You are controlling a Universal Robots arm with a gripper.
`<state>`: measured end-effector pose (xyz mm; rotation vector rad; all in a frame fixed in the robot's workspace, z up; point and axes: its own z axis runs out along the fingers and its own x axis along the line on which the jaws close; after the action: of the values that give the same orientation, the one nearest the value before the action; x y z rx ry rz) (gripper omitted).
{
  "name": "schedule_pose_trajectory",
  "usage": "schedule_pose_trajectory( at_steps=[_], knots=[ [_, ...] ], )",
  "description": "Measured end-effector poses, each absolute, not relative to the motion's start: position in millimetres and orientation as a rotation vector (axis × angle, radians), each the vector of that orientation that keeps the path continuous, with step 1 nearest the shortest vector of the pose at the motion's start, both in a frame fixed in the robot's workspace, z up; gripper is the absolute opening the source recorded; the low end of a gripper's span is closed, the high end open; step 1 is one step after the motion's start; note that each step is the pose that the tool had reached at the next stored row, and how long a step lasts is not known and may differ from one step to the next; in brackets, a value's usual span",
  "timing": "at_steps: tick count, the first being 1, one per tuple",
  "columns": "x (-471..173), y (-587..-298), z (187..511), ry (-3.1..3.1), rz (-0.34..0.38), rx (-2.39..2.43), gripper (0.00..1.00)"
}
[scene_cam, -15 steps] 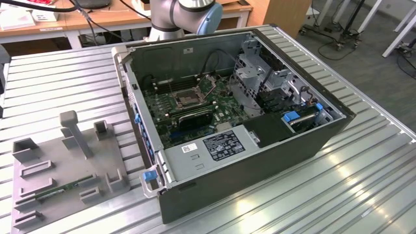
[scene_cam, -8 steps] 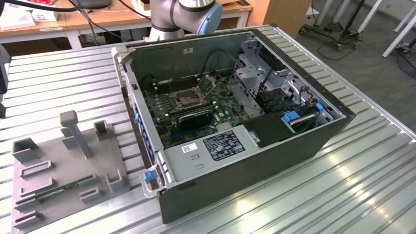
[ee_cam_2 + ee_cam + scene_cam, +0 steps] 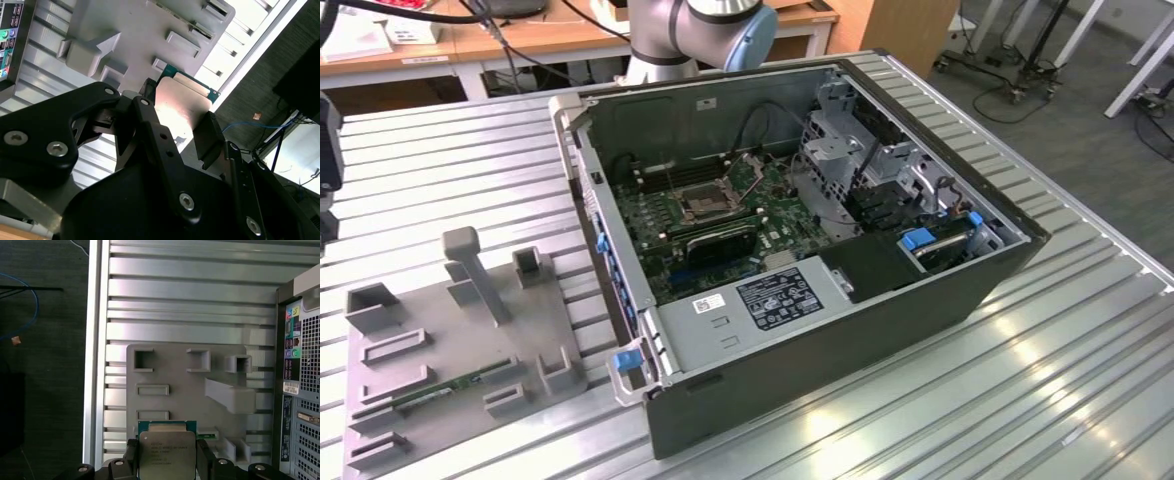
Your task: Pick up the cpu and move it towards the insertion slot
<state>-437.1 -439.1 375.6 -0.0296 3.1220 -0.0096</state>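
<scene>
The cpu (image 3: 166, 455), a flat square chip with a silvery top and a thin green rim, is clamped between two black fingers (image 3: 205, 461) of my gripper (image 3: 167, 464). The gripper holds it in the air above the grey holder tray (image 3: 175, 370). In the second wrist view the chip's pale face (image 3: 180, 105) sits between the same fingers (image 3: 207, 135) of the gripper (image 3: 180, 125). The insertion slot (image 3: 704, 203), a square socket with a shiny metal frame and dark centre, lies on the green board inside the open computer case (image 3: 987, 270), apart from the chip.
The grey tray (image 3: 454, 330) with upright posts and rectangular recesses lies at the exterior view's left of the case, with a green memory stick (image 3: 447, 388) on it. The ribbed metal table (image 3: 1067, 380) ends close beside the tray. The arm's base (image 3: 687, 35) stands behind the case.
</scene>
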Motion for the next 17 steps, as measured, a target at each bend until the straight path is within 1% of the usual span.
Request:
schedule_pose_trajectory(
  at_steps=[17],
  knots=[
    [-430.5,-439.1,375.6,3.122,-0.01,-0.03,0.54]
  ],
)
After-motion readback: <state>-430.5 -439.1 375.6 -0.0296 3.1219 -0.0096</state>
